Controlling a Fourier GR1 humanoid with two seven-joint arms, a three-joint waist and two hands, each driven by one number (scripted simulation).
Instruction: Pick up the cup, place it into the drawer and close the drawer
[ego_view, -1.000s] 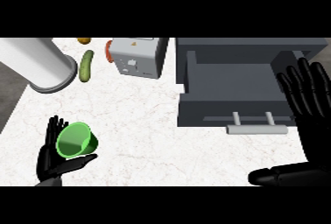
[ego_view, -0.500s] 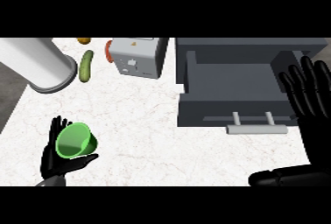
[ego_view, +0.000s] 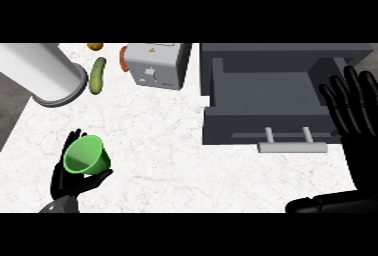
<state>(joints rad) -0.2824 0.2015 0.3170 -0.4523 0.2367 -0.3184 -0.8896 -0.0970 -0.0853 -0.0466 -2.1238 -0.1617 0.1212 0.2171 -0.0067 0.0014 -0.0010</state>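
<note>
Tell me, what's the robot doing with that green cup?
The robot's left hand is closing on the green cup at the white counter at the lower left. The grey drawer is pulled open on the right, with nothing visible inside it. The right hand rests open beside the drawer, fingers up. The cup is not yet in the drawer.

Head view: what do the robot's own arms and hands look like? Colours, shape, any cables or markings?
Both hands are glossy black with slender, segmented fingers and a thumb. The left hand shows at lower left, with a bit of grey forearm at the lower edge. The right hand shows at the right edge; below it only black limb is in view. No cables, markings or sleeves are visible.
</note>
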